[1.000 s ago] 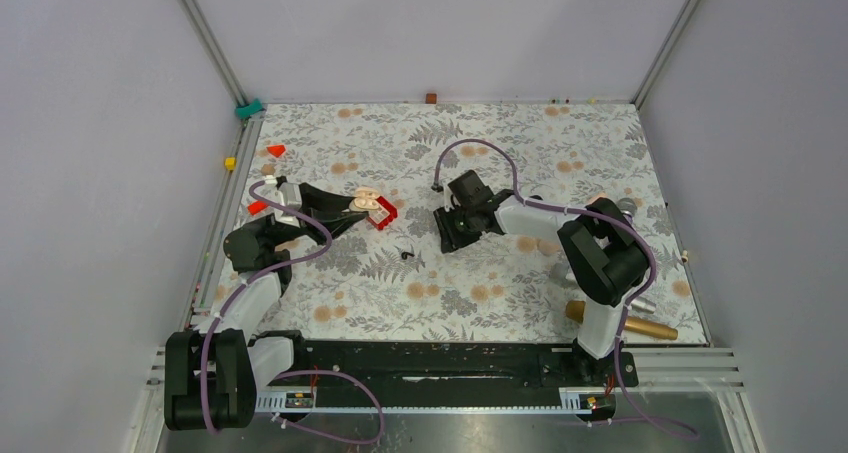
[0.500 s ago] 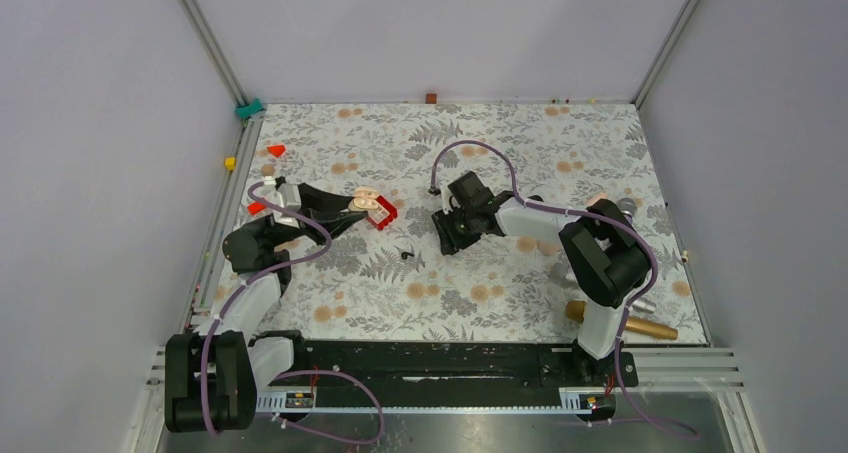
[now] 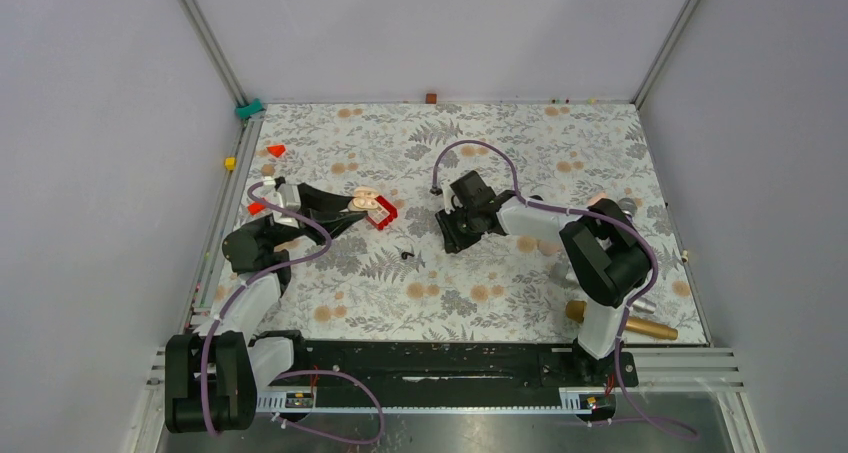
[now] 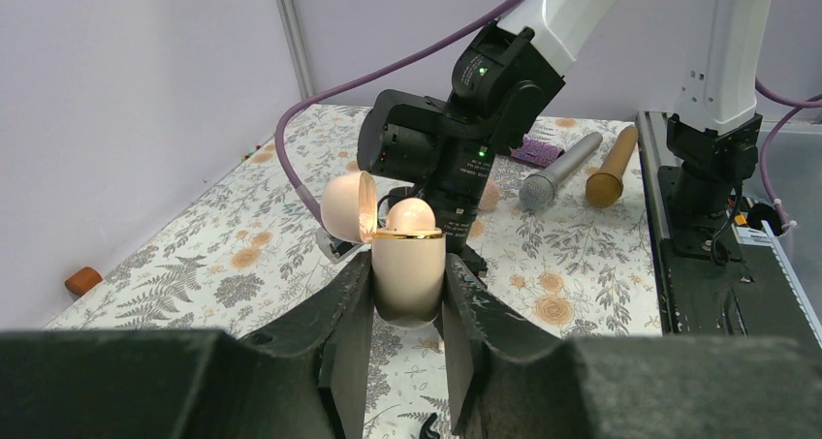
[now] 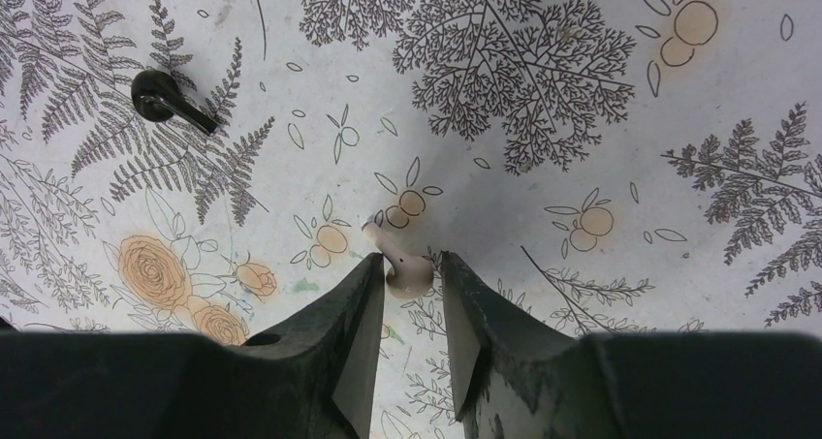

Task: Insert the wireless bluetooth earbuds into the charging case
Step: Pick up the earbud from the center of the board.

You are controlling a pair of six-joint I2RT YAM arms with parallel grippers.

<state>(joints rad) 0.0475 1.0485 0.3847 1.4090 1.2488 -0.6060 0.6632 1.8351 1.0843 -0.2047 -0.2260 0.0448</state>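
Note:
My left gripper [image 4: 408, 266] is shut on a beige charging case [image 4: 408, 265] with a gold rim and holds it upright above the table. Its lid [image 4: 349, 206] stands open and one beige earbud [image 4: 411, 213] sits inside. The case also shows in the top view [image 3: 366, 201]. My right gripper [image 5: 410, 263] is closing on a second beige earbud [image 5: 407, 274] at its fingertips, just above the cloth. It hangs at mid-table [image 3: 449, 239], to the right of the case. A black earbud [image 5: 170, 98] lies loose on the cloth between the arms [image 3: 405, 254]. No black case is in view.
A red box [image 3: 384, 213] lies beside the left gripper. A silver microphone [image 4: 560, 171] and a gold one [image 3: 625, 323] lie at the right near the right arm's base. Small red pieces [image 3: 275, 150] sit at the far left. The frame rail [image 3: 440, 358] runs along the near edge.
The right gripper has shifted slightly away from the near edge and to the right. The left arm and the case have not moved.

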